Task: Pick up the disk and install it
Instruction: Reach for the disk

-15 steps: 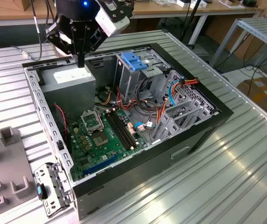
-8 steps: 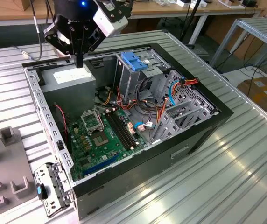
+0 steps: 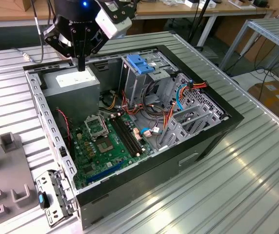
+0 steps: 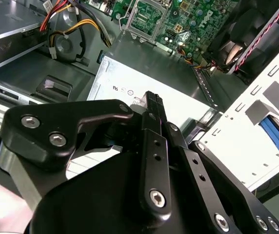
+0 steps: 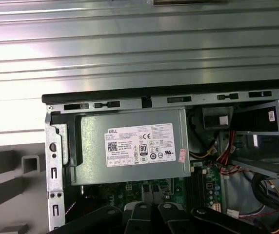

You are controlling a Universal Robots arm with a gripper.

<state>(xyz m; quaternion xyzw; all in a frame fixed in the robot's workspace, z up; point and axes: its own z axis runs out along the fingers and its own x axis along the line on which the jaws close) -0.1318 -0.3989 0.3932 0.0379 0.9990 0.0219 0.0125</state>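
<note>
Claw (image 3: 81, 67), closed, hovers over grey PSU (image 3: 76, 85) in open PC case (image 3: 178, 163).

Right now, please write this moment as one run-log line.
gripper: above grey metal box with white sticker | fingers: shut, holding nothing | case: open black computer case

We list a case (image 3: 198, 158) lying open on the table (image 3: 237, 195), with a fixture (image 3: 3, 190) on the table at the exterior view's left of it. Inside, the power supply (image 3: 73, 84) sits in the far corner at the exterior view's left. The drive cage (image 3: 147, 85) stands to its right, and the motherboard (image 3: 105, 144) lies on the floor before both. We place the gripper (image 3: 81, 66) above the power supply's near part.
</note>
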